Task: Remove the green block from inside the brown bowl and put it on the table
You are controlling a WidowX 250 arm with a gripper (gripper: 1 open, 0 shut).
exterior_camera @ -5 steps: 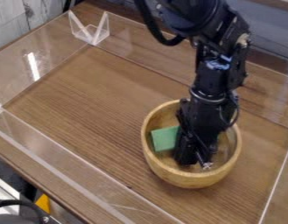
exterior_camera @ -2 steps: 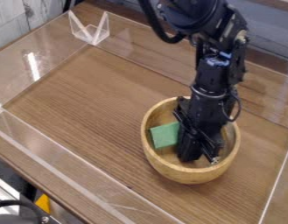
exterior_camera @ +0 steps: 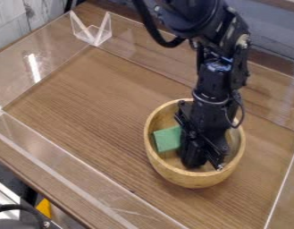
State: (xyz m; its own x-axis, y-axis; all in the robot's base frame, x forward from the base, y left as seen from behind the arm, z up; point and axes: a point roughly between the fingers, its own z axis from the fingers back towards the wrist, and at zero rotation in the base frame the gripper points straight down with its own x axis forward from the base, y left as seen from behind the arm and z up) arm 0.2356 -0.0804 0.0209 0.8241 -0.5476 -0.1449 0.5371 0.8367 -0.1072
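Bowl [exterior_camera: 173, 178]: round, light brown, thick-walled, smooth-rimmed; lower right of the frame, on the table [exterior_camera: 96, 116].

Block [exterior_camera: 168, 139]: one, bright green; inside the bowl, at its left side, near the inner wall. Partly covered by the gripper on its right edge; lies to the left of the gripper in the picture. Whether block and gripper touch cannot be told.

Gripper [exterior_camera: 205, 148]: one, black, pointing down into the bowl, its lower end within the rim. Opening: cannot be told, the fingers being dark and merged with the bowl's shaded interior. Nothing is visibly gripped; contact with the bowl's floor is not discernible.

Arm [exterior_camera: 218, 54]: black, jointed, with cable alongside; descends from the top centre of the frame to the gripper, right of centre.

Table: brown wood grain, spanning the middle of the frame, beyond the bowl as well as beneath it.

Stand [exterior_camera: 92, 29]: clear, angular, at the table's far edge, upper left of the frame.
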